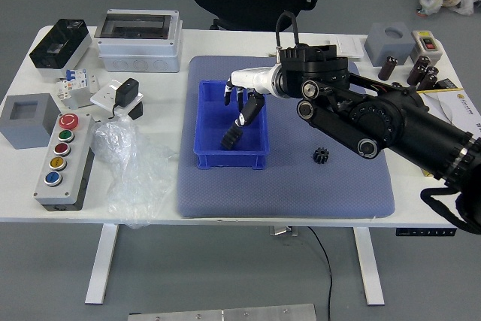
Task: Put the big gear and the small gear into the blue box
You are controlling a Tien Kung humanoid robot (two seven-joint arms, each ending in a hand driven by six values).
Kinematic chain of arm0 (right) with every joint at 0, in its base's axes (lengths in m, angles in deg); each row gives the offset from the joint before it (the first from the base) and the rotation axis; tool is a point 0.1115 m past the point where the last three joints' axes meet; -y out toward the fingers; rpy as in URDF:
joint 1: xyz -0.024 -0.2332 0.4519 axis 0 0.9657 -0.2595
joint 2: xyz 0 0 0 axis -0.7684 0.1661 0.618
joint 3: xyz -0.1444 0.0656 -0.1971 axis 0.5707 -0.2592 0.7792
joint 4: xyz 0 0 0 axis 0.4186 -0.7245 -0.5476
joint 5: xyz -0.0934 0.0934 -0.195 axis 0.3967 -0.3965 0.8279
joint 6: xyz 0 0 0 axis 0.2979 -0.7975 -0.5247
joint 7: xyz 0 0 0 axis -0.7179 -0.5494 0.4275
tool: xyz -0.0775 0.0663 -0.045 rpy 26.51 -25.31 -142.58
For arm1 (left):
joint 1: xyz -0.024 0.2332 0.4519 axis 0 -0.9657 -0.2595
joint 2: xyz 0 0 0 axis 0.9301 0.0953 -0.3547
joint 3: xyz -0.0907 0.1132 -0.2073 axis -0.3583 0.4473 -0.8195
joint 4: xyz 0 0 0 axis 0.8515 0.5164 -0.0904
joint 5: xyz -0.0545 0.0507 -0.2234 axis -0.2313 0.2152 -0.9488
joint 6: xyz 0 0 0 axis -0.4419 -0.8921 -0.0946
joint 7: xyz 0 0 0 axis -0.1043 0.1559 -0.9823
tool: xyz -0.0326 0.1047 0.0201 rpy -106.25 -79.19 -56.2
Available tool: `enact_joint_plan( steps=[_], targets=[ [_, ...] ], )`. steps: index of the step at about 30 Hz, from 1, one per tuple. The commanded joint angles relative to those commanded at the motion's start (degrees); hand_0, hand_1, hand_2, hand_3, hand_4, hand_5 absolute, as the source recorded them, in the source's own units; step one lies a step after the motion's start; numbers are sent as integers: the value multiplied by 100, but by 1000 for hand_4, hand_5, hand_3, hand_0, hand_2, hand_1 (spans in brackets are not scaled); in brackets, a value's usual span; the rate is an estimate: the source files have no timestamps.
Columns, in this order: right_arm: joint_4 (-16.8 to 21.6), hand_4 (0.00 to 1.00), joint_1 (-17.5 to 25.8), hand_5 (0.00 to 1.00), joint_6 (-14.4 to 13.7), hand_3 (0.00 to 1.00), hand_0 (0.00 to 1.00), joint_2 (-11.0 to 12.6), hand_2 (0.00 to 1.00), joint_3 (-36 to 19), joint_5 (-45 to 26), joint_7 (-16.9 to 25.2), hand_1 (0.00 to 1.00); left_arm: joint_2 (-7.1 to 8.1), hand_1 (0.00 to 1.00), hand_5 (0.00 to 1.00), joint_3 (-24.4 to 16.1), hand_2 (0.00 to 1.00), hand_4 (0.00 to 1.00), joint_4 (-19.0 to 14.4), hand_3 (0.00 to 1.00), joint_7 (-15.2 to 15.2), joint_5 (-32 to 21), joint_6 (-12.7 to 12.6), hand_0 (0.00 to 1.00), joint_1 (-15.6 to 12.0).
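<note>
On the left side of the white table (165, 122), you have a grey control box with coloured push buttons (74, 167), and beside it a crumpled clear plastic bag (129, 163), both outside this job. Further right, the open blue plastic box (230, 160) sits on the blue-grey mat (289, 197). Within its walls is the big black gear (232, 137), tilted up on its edge; from this angle you can't be sure whether it rests on the floor of the box or is in mid-drop. Just above, your right hand (259, 80) reaches in, fingers parted and apparently holding nothing, though the thumb is close to the gear. The step in hand looks to be the release of the big gear. To the right of the box, the small black gear (321, 155) lies on the mat, well apart from your fingers. Next, you would need to lift the hand clear of the box wall without nudging the big gear, swing right, and come down over the small one for a narrower pinch.
</note>
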Motion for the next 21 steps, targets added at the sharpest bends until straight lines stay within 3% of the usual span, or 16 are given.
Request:
enact_joint_plan(
  steps=[1, 12, 21],
  targets=[
    [-1, 879, 0, 278, 11, 941, 669, 0, 678, -4, -3, -2, 612, 0, 825, 372, 0, 821, 594, 0, 773, 0, 0, -1, 857, -1],
    [142, 894, -62, 289, 46, 951, 674, 162, 698, -83, 52, -25, 618, -4, 825, 372, -23, 821, 593, 0, 772, 2, 4, -2, 857, 4],
    [628, 889, 14, 284, 100, 941, 654, 787, 699, -170, 275, -101, 611, -17, 826, 372, -144, 820, 593, -2, 772, 3, 34, 3, 857, -21]
  ],
)
